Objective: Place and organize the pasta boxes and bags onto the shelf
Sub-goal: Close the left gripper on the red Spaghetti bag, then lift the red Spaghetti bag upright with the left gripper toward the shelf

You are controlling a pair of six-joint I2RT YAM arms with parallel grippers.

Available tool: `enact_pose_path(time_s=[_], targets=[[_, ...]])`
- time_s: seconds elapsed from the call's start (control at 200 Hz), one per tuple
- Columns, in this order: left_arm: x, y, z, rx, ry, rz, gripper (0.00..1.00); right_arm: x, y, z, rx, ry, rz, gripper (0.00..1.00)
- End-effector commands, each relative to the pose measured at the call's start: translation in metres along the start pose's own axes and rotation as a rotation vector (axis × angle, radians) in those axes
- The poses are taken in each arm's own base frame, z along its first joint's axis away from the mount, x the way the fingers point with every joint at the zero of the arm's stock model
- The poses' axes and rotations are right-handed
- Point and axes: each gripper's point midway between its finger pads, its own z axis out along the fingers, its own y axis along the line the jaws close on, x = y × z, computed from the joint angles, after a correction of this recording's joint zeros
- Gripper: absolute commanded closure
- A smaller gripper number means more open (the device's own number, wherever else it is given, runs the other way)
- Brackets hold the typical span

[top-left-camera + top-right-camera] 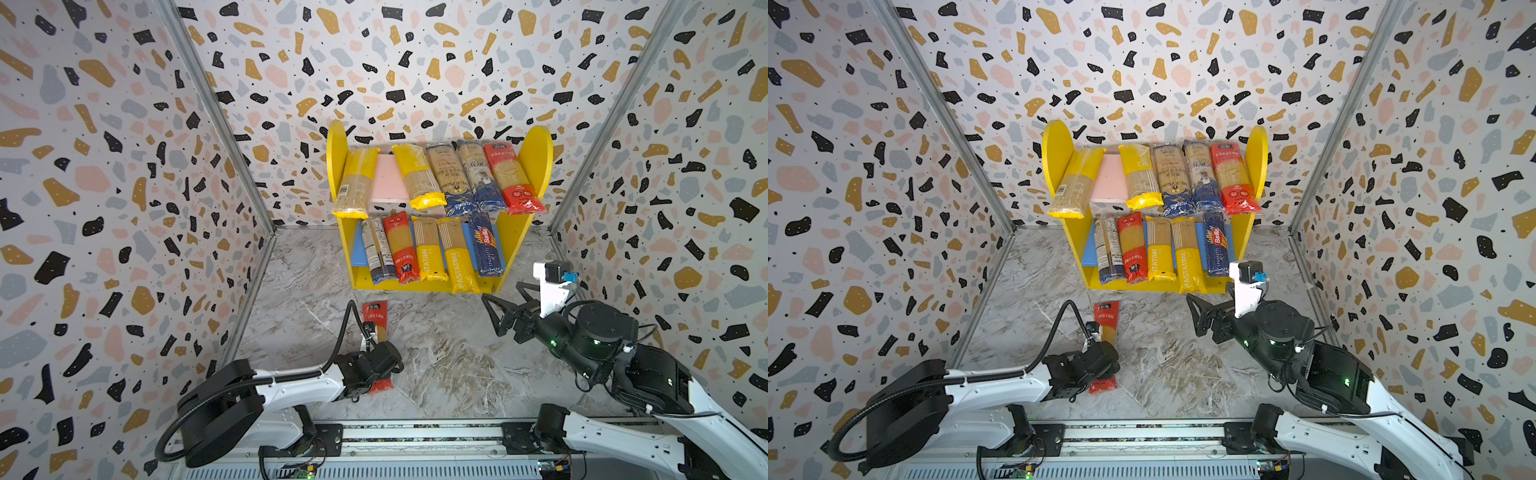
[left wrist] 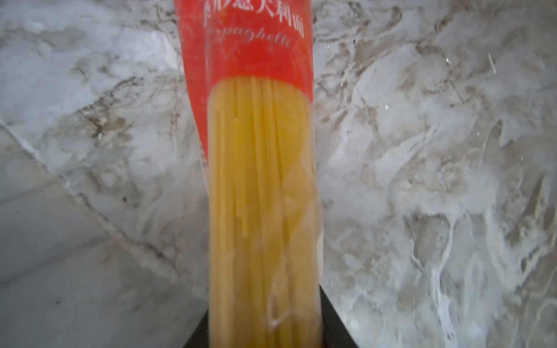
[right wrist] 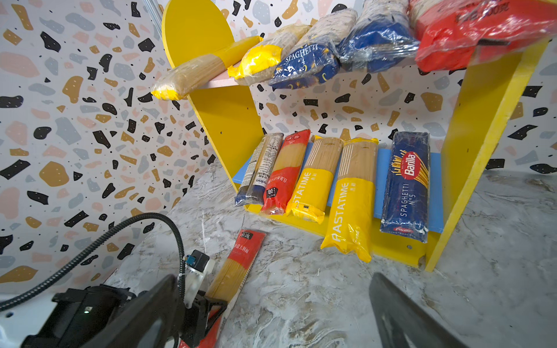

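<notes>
Lower left of centre, left gripper [image 1: 380, 357] pinching red pasta bag [image 1: 375, 318] lying on marble table [image 1: 436, 365]. Upper centre, yellow shelf [image 1: 536, 153] with ten packs [image 1: 459, 266] across two boards. Right of centre, right gripper [image 1: 492, 316] spread wide, gripping nothing.

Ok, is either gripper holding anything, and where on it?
Left gripper clamps the red spaghetti pack across its clear section; right gripper open, empty.
</notes>
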Motion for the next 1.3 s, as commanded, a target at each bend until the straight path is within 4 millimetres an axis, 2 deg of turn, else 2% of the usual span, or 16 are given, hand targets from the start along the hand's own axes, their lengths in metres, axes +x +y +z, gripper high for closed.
enact_pose_path(time_s=[0.0, 0.2, 0.32, 0.561, 0.811, 1.061, 1.292], targets=[[-0.002, 0.007, -0.024, 0.003, 0.022, 0.099, 1.0, -0.006, 0.006, 0.003, -0.016, -0.017, 0.0, 0.01], [-0.03, -0.005, -0.07, 0.105, -0.03, 0.119, 1.0, -0.01, 0.015, 0.007, -0.044, -0.016, 0.011, 0.01], [-0.046, -0.021, -0.094, 0.206, -0.069, 0.1, 1.0, -0.015, 0.019, 0.01, -0.051, -0.019, 0.008, 0.01], [-0.083, -0.043, -0.143, 0.297, -0.134, 0.123, 1.0, -0.041, 0.017, 0.002, -0.021, -0.072, -0.011, 0.01], [-0.101, -0.044, -0.173, 0.297, -0.162, 0.208, 1.0, -0.066, 0.015, -0.007, 0.004, -0.119, -0.028, 0.01], [-0.12, -0.06, -0.206, 0.406, -0.223, 0.222, 1.0, -0.077, 0.021, -0.004, 0.001, -0.132, -0.041, 0.01], [-0.141, -0.065, -0.239, 0.462, -0.302, 0.226, 1.0, -0.084, 0.024, -0.002, 0.005, -0.142, -0.051, 0.01]])
